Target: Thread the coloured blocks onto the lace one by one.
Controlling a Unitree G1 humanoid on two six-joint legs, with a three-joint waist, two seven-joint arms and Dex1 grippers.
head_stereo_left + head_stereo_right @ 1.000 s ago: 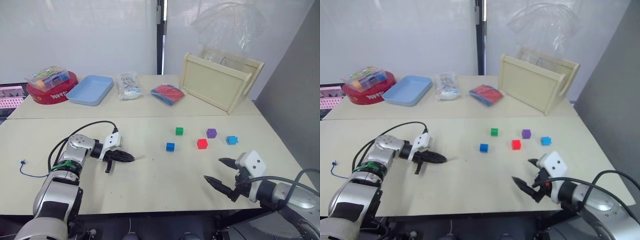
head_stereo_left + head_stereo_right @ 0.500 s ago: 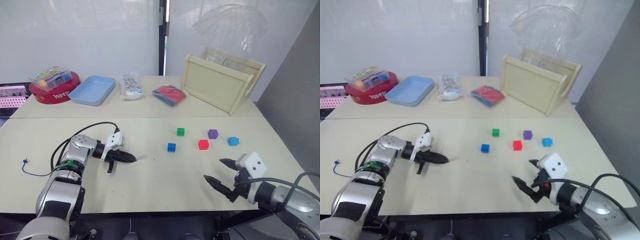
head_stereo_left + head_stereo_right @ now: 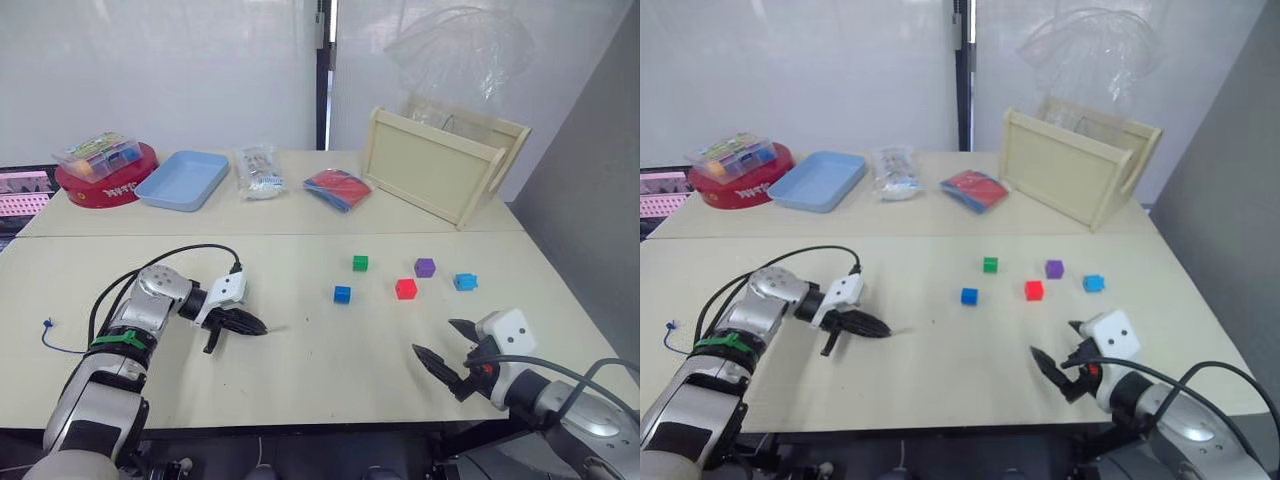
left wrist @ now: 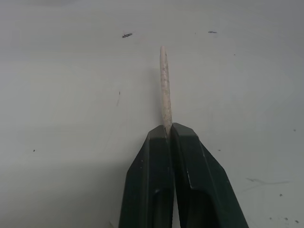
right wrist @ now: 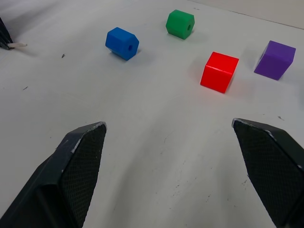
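We see our left hand (image 3: 252, 327) pinched tight on the lace (image 3: 58, 344), low over the counter (image 3: 300, 370) toward its left side; the left wrist view shows the pale stiff tip (image 4: 165, 85) poking out past the closed black fingers (image 4: 156, 185), a detail the head views barely resolve. From the head camera the dark-blue string trails to the counter's left edge, ending in a small knot (image 3: 46, 323). Our right hand (image 3: 447, 355) hovers near the front right corner, fingers spread wide and holding nothing. The right wrist view shows holes through the blue block (image 5: 122, 43) and green block (image 5: 180, 23), with the red block (image 5: 219, 71) and purple block (image 5: 274, 59) beside them; in the head views the cyan block (image 3: 463, 281) sits nearest the right edge.
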